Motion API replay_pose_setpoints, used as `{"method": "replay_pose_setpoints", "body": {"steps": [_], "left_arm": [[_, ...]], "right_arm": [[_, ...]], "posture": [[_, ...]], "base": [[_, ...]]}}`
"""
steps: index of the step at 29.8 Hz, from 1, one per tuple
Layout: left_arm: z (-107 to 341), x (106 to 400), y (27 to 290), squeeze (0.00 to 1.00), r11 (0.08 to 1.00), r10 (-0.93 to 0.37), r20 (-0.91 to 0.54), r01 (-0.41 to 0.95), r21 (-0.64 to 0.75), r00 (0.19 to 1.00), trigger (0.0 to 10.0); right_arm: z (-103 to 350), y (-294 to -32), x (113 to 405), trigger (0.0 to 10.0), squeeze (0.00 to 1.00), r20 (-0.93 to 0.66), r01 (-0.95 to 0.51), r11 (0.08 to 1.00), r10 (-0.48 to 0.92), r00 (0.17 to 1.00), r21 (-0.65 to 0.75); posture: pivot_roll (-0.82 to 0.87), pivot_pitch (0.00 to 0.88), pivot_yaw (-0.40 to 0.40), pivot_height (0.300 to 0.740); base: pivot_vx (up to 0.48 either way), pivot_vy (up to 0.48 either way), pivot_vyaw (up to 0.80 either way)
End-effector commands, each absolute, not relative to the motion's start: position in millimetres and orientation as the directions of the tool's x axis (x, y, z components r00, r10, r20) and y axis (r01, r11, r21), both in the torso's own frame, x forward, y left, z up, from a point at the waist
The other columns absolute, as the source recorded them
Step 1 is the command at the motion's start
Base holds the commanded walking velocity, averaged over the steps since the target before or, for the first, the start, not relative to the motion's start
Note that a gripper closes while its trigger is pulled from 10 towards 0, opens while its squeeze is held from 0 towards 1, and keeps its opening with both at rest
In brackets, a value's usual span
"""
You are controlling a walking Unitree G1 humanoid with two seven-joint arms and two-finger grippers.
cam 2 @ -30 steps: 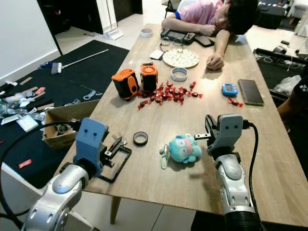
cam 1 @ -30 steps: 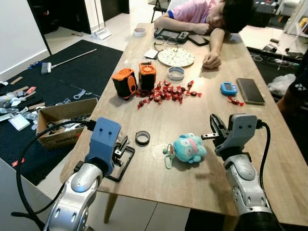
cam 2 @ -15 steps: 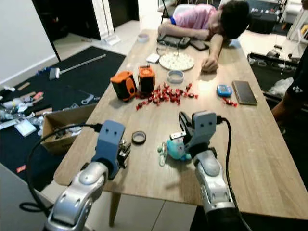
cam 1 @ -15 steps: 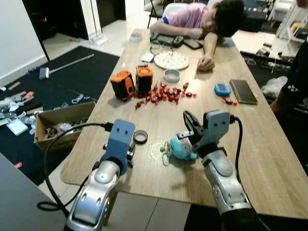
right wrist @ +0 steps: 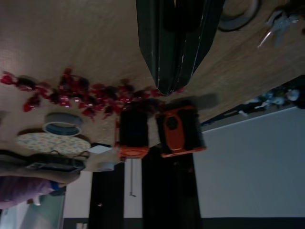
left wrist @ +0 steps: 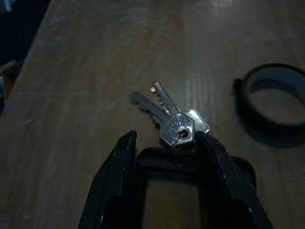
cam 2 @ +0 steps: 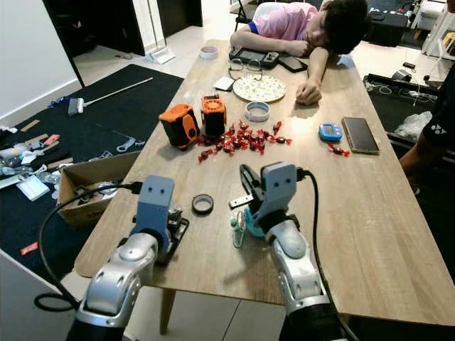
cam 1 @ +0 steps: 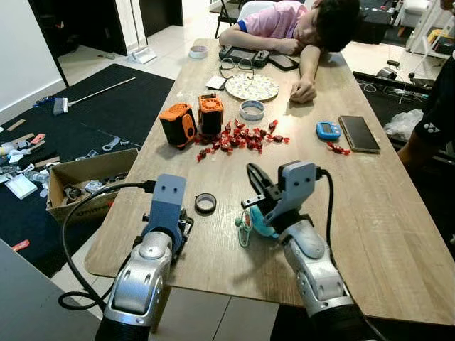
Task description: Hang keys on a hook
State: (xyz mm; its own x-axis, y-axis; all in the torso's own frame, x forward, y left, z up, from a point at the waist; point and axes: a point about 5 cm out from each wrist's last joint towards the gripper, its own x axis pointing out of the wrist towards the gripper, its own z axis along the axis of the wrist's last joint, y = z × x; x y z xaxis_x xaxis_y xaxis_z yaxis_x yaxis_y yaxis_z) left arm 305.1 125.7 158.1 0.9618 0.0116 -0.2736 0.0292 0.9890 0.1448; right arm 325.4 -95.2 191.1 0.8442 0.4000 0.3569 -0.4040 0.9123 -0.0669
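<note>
At the near table (cam 1: 370,234) edge I had the left gripper (left wrist: 164,157) low over the wood, fingers (left wrist: 114,181) spread apart, holding nothing. Keys (left wrist: 169,117) lay flat on the table just past its fingertips, a small silver bunch fanned out, ring end touching or nearly touching one fingertip. A black frame (left wrist: 190,162) sat between the fingers; couldn't tell what it was. Black tape ring (cam 1: 205,203) lay just beside the keys.

Right gripper (cam 1: 250,186) hovered above the teal plush (cam 2: 249,222), fingers pressed together, empty. The plush lay near the middle of the table's near half, with a pale green loop (cam 1: 245,231) on its left side.

Further out I saw red candies (cam 1: 238,138) scattered, two orange-black boxes (cam 1: 192,121) just left of them, a white tape roll (cam 1: 251,109) and a patterned plate (cam 1: 252,87) beyond. Blue gadget (cam 1: 328,130) and phone (cam 1: 358,133) sat toward the right edge.

At the far end a person (cam 1: 298,25) in a pink shirt was slumped on the table, a hand (cam 1: 303,89) resting near the plate. Cardboard box (cam 1: 85,181) sat on the dark rug (cam 1: 106,106) to the left.
</note>
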Motion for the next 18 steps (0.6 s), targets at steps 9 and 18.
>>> {"method": "replay_pose_setpoints", "body": {"steps": [9, 18], "left_arm": [[148, 295, 138, 0.0, 0.995, 0.005, -0.318, 0.025, 0.092, 0.948, 0.0], [158, 288, 137, 0.0, 0.998, -0.049, -0.285, 0.059, 0.027, 0.957, 9.6]], "right_arm": [[185, -97, 324, 10.0, 0.0, 0.342, -0.406, 0.912, 0.401, 0.849, -0.062], [183, -95, 326, 10.0, 0.0, 0.34, -0.409, 0.911, 0.404, 0.849, -0.06]], "posture": [[0.19, 0.193, 0.012, 0.74], [0.2, 0.175, 0.011, 0.74]], "base": [[0.0, 0.0, 0.0], [0.0, 0.0, 0.0]]}}
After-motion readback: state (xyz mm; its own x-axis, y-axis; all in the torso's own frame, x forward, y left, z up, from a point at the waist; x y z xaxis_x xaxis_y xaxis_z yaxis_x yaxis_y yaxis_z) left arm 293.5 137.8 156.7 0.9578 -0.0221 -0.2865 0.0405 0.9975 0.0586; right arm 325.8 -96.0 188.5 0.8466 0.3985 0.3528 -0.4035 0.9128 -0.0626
